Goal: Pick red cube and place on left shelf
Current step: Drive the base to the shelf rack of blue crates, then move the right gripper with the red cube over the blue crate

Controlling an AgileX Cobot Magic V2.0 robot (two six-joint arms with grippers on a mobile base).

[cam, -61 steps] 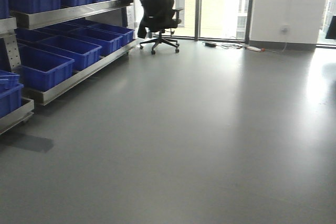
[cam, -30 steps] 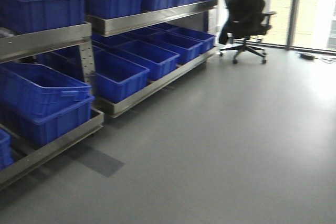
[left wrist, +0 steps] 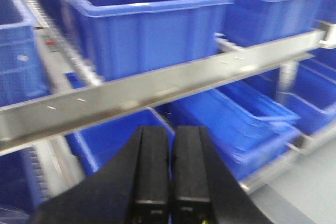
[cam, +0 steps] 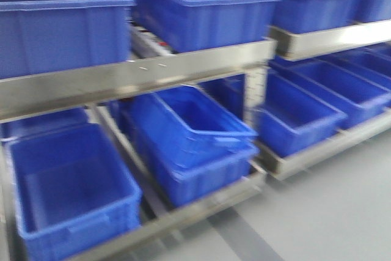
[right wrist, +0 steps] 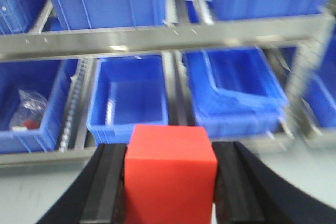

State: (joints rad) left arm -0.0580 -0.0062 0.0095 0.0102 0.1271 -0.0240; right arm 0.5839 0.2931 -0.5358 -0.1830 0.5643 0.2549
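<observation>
The red cube fills the bottom of the right wrist view, clamped between the black fingers of my right gripper, which is shut on it. Ahead stands the left shelf, a stainless-steel rack with blue crates on two tiers; its brushed front rail crosses the front view. My left gripper is shut with nothing between its black fingers and faces the rail of the same rack.
Blue crates sit above and below the rail: an empty one, a tilted stacked one, and one holding a plastic bag. Grey floor lies at the lower right. A perforated steel post divides the rack bays.
The front view has swung left and closer. The office chair and open floor have left the frame, and the rack with its blue crates now fills it.
</observation>
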